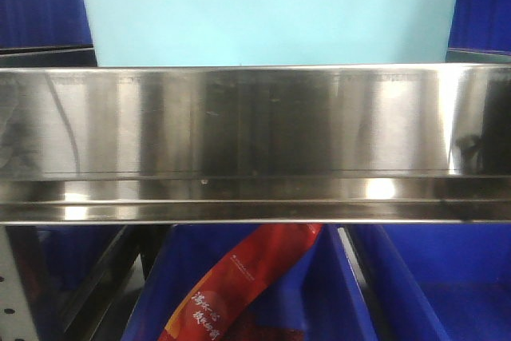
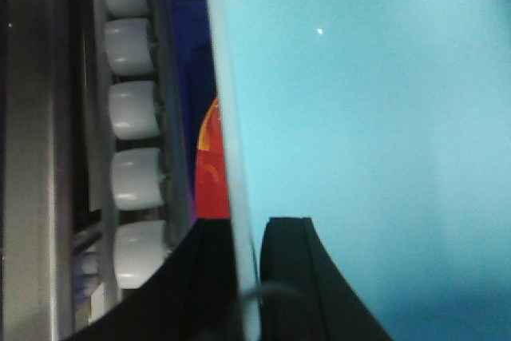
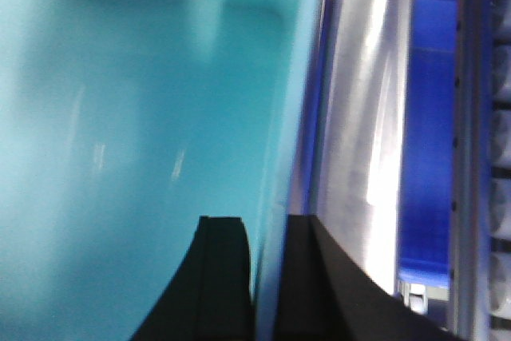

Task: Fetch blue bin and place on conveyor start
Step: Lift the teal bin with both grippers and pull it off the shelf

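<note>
The pale aqua blue bin [image 1: 267,13] fills the top of the front view, just behind and above the shiny steel shelf rail [image 1: 255,141]. In the left wrist view my left gripper [image 2: 246,225] is shut on the blue bin's [image 2: 359,157] left wall, one black finger inside, one outside. My right gripper [image 3: 267,221] is shut on the right wall of the blue bin [image 3: 144,101] in the same way. The conveyor start is out of view.
Dark blue crates [image 1: 32,1] stand beside the bin and below the rail [image 1: 415,285]. A red packet [image 1: 239,285] lies in a lower crate. White shelf rollers [image 2: 132,113] run left of the bin. A steel rail runs close to its right.
</note>
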`<state>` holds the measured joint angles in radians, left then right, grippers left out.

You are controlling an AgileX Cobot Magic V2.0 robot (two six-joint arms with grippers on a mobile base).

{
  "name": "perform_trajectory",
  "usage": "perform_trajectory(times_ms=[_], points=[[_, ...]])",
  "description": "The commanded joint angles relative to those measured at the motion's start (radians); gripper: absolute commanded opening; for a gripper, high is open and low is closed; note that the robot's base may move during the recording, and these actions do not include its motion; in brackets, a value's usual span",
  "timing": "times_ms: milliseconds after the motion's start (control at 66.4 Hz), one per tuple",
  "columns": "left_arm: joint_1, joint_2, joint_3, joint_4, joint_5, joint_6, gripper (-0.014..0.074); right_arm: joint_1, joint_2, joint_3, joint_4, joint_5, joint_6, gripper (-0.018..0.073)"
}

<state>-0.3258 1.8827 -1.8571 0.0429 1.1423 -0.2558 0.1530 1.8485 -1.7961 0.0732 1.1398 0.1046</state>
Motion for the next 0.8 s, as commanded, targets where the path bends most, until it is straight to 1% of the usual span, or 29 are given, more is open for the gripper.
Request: perform_trajectory(times_ms=[0,211,407,512,633,784], points=[[0.001,0.000,-0.010,-0.014,0.003,0.008,-0.0111,0.001,-0.005,-0.010,-0.007,-0.011,-0.015,-0.0152],[0.001,-0.005,-0.010,-0.014,0.022,0.008,-0.0111,0.001,-0.019,-0.010,-0.007,0.002,-0.015,-0.0153],[-0.007,-0.094,-0.010,-0.014,0.018,0.008,-0.0111,0.001,-0.114,-0.010,-0.007,-0.005,-0.015,-0.0153],[-0.024,-0.181,-0.010,-0.009,-0.014,0.008,-0.0111,0.001,-0.218,-0.010,-0.007,-0.052,-0.015,-0.0153],[-0.053,-0.280,-0.010,0.013,-0.081,0.008,-0.0111,0.001,-0.314,-0.010,-0.007,-0.098,-0.015,-0.0153],[-0.069,-0.378,-0.013,0.009,-0.175,0.008,-0.0111,0.001,-0.398,-0.010,-0.007,-0.160,-0.015,-0.0153]])
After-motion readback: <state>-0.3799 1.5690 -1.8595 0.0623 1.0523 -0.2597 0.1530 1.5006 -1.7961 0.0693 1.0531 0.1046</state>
